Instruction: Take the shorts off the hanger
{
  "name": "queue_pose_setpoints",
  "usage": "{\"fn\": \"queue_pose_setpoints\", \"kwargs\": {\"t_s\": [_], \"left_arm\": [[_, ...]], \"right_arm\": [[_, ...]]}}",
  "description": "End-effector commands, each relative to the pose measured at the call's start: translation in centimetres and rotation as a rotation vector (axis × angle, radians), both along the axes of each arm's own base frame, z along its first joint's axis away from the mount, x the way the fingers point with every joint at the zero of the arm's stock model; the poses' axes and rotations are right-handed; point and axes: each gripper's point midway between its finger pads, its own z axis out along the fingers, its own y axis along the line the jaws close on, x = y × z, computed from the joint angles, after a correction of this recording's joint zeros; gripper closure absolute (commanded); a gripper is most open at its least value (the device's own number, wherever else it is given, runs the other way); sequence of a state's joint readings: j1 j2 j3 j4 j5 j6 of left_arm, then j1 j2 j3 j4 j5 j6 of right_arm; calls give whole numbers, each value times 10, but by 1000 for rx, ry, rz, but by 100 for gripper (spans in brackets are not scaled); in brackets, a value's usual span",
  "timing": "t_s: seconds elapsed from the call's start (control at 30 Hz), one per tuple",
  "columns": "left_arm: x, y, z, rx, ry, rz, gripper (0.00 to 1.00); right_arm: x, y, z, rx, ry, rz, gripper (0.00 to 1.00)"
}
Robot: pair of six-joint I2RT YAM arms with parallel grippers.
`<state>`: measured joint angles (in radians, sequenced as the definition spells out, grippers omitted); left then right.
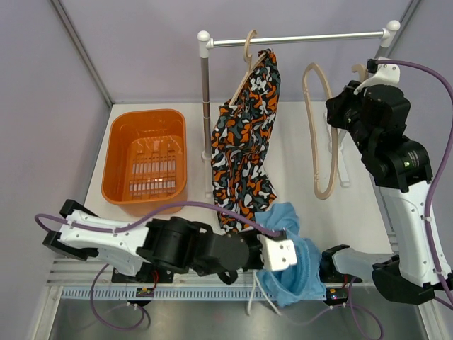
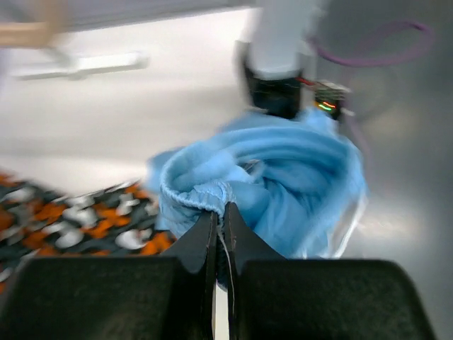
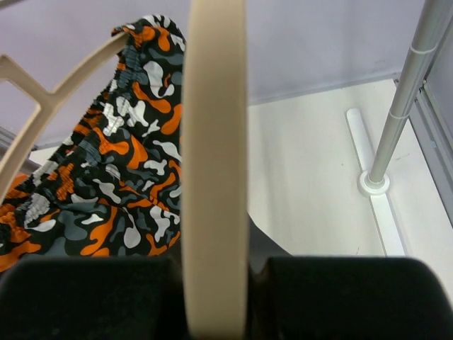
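The camouflage shorts (image 1: 244, 142) hang from a beige hanger (image 1: 249, 49) on the rack's rail, their lower end trailing on the table. They also show in the right wrist view (image 3: 113, 177) and the left wrist view (image 2: 71, 219). The light blue shorts (image 1: 291, 258) are off the rack, bunched at the table's near edge. My left gripper (image 1: 283, 249) is shut on their gathered waistband (image 2: 202, 195). My right gripper (image 1: 340, 117) is shut on a bare beige hanger (image 1: 318, 134), held in the air right of the camouflage shorts; its bar runs up between the jaws (image 3: 214, 177).
An orange basket (image 1: 145, 163) stands at the left of the table. The rack's left post (image 1: 205, 106) rises beside the camouflage shorts and its rail (image 1: 304, 39) spans the back. The rack's right post and foot (image 3: 373, 183) stand near my right arm.
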<state>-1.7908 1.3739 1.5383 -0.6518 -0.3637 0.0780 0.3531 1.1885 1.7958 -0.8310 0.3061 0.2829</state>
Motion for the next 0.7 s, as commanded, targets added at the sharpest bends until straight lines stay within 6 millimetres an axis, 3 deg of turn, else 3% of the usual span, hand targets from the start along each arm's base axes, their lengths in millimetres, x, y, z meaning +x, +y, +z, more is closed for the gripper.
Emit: {"fn": "queue_pose_setpoints", "kwargs": {"t_s": [0.0, 0.03, 0.1, 0.17, 0.2, 0.27, 0.33, 0.37, 0.53, 0.67], "left_arm": [[72, 49, 113, -277, -95, 368, 100], [94, 75, 152, -356, -135, 487, 100], [115, 105, 201, -488, -154, 612, 100], [142, 159, 246, -572, -238, 766, 100], [149, 181, 278, -720, -178, 829, 100], [163, 226, 313, -800, -258, 880, 100], [170, 268, 352, -1013, -227, 920, 100], [177, 299, 370, -1078, -244, 958, 100], [178, 352, 419, -1249, -364, 964, 100], [180, 388, 427, -1304, -489, 1062, 100]], "right_arm": [[-11, -9, 39, 31, -115, -24, 100], [-11, -9, 38, 30, -111, -23, 100], [-12, -9, 35, 24, -99, -21, 100], [-13, -8, 35, 23, -95, -15, 100], [-14, -8, 35, 19, -93, -12, 100], [-16, -8, 37, 15, -93, -7, 100], [-18, -10, 39, 8, -95, -7, 100], [-21, -10, 41, 7, -96, -4, 100], [-25, -11, 44, -8, -92, 6, 100], [-25, -9, 43, -10, -91, 17, 100]]}}
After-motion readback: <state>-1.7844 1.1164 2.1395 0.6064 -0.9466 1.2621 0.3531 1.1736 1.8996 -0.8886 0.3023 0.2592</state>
